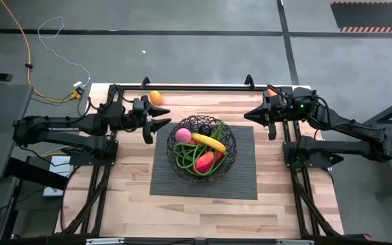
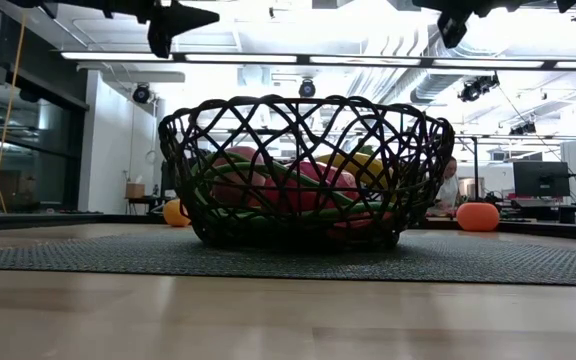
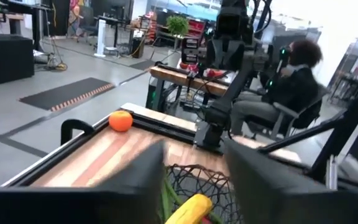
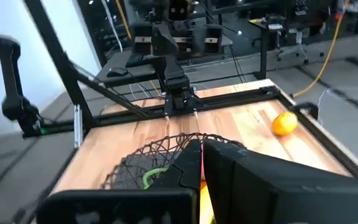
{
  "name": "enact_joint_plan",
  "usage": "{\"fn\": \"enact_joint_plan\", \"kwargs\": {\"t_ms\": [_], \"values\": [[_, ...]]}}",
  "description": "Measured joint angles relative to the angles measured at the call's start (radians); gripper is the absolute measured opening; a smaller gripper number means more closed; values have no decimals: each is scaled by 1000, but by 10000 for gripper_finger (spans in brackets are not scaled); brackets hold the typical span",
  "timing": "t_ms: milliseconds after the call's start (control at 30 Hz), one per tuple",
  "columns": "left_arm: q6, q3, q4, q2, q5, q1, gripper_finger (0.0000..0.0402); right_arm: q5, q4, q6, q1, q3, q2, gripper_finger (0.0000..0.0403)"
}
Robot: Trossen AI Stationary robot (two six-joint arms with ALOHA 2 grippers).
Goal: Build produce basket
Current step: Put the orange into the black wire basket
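The round black wire basket stands on a dark ribbed mat at the table's middle. Inside lie a pink peach, a yellow banana, red peppers and green beans. One orange rests on the table near the far edge, left of the basket; a second orange rests at the far right, by the right arm. My left gripper hovers level just left of the basket's rim, open and holding nothing. My right gripper hovers right of the basket, shut and holding nothing.
A black rail runs along the table's far edge. Bare wood lies in front of and beside the mat. A person sits beyond the table's right side, behind the right arm's base.
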Motion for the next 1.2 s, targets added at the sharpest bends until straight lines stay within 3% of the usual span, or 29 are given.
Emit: {"fn": "enact_joint_plan", "kwargs": {"t_ms": [100,133,333,600,833,1000,1200], "values": [[32,0,-26,0,8,0,41,23,14,71,0,0,3,0],[36,0,-28,0,15,1,22,37,26,88,1,-1,3,0],[51,0,-27,0,19,1,4,141,244,149,33,-67,3,0],[77,-8,-6,0,19,1,1,149,531,218,53,-236,-1,0],[-52,-250,374,0,33,1,0,111,567,156,53,-253,-1,0],[-97,-301,403,-10,50,1,0,21,559,151,53,-252,0,0],[-57,-300,422,-22,71,1,0,-8,546,151,53,-251,0,0]]}}
